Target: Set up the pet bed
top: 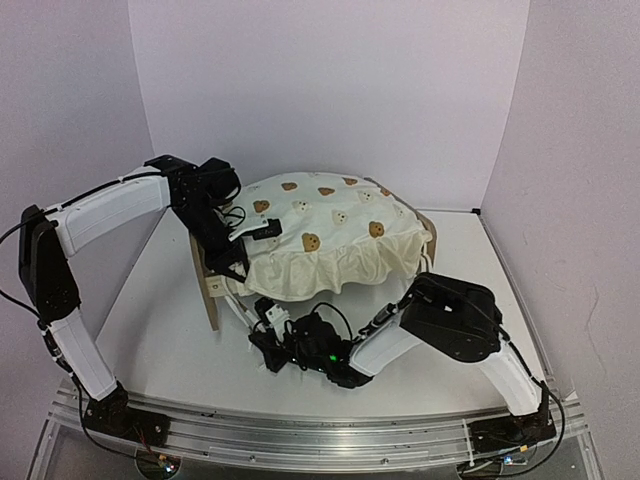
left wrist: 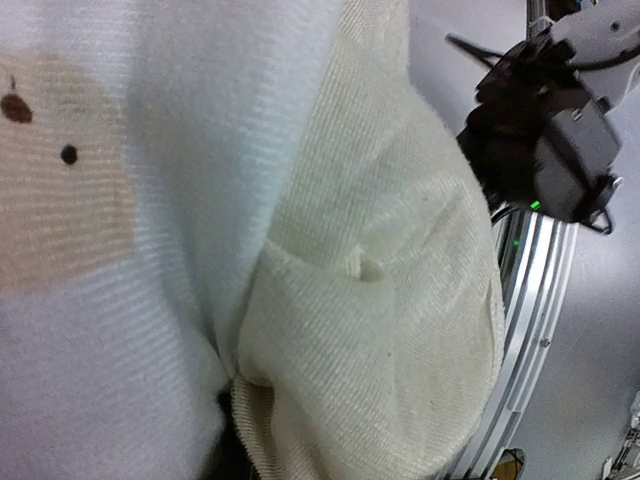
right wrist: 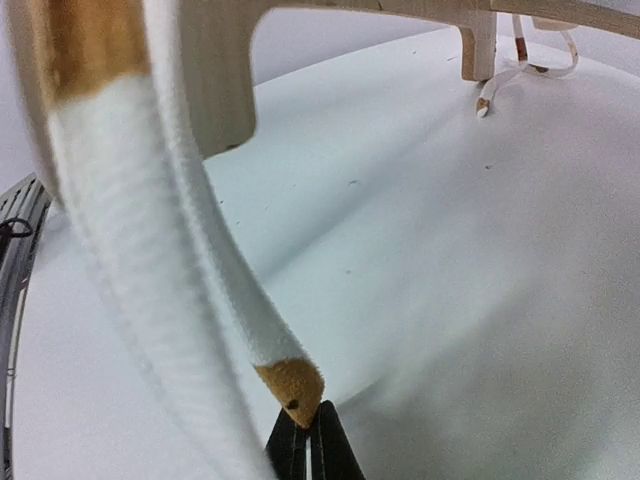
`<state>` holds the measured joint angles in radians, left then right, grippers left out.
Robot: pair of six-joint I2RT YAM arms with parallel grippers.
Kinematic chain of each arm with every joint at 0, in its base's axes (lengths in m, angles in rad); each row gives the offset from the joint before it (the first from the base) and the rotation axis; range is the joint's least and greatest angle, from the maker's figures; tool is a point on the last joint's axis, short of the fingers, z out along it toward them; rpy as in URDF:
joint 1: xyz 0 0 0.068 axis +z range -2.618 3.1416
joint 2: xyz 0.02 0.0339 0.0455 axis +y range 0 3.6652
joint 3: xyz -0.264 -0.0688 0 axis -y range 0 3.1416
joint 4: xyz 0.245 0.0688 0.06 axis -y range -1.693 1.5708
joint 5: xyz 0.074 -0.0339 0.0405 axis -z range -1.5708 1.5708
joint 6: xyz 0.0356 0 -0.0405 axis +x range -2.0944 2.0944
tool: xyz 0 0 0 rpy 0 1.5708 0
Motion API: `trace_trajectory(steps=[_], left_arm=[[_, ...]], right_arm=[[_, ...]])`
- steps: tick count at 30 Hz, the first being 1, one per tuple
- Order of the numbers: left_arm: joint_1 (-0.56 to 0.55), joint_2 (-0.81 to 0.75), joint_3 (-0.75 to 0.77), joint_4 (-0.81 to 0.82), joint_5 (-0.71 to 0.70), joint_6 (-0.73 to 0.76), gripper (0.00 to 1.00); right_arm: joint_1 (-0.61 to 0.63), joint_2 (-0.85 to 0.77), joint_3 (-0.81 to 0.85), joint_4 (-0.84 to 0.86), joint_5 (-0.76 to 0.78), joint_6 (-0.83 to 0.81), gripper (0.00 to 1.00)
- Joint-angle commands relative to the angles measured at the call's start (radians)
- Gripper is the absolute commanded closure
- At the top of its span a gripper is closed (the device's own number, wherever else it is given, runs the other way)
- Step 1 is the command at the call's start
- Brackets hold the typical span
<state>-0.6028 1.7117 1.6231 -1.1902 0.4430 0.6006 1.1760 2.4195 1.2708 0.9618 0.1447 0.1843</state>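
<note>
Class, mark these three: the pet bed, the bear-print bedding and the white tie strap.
pet bed (top: pixel 208 295): top external view, wooden end board on the left.
bear-print bedding (top: pixel 330 225): top external view, middle of its top.
white tie strap (right wrist: pixel 180 250): right wrist view, its white middle stretch.

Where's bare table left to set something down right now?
Bare table lies front-left, between the left arm and a leg of the bed, plus a narrower strip far right, between the bed and the wall. Crowded: front centre, where the right pincer holds a strap below the bedding.
</note>
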Motion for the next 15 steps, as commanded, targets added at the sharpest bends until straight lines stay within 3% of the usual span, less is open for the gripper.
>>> trace_trajectory(steps=[1,8,15], left_arm=[[0.067,-0.034,-0.038,0.201,-0.077,0.011,1.0],[0.087,0.047,-0.097,0.332,-0.101,0.062,1.0],[0.09,0.065,-0.232,0.434,-0.054,0.136,1.0]], right_arm=[[0.027,-0.223,-0.146,-0.063,-0.09,0.0,1.0],[0.042,-0.363,-0.262,-0.28,-0.234,0.091,1.0],[0.042,-0.343,-0.169,-0.431,-0.29,0.137,1.0]])
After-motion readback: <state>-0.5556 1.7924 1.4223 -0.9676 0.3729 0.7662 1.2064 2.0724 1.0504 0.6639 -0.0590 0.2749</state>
